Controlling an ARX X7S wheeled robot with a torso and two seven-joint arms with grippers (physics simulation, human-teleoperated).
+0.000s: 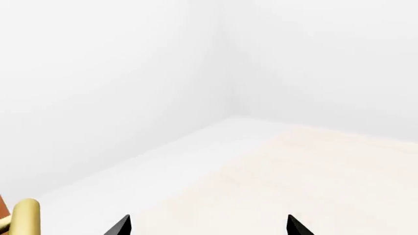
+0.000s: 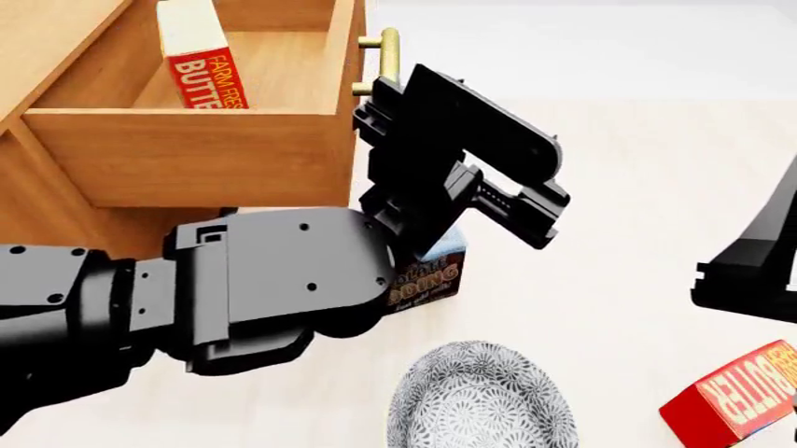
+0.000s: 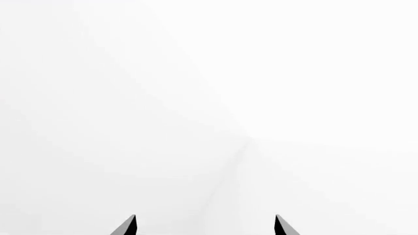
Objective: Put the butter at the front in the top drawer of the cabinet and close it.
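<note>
Empty-handed, the left claw (image 2: 529,201) hangs with its jaws apart just beside the brass handle (image 2: 386,58) of the top drawer (image 2: 187,154). That drawer stands pulled out of the cabinet (image 2: 37,56), and a red-and-white butter box (image 2: 200,51) leans upright inside it (lettering partly cut off). Below the arm sit a dark box (image 2: 430,275) and a patterned bowl (image 2: 480,406). Another butter box (image 2: 734,397) lies on the bench (image 2: 636,308) near the right claw (image 3: 204,226), also spread.
</note>
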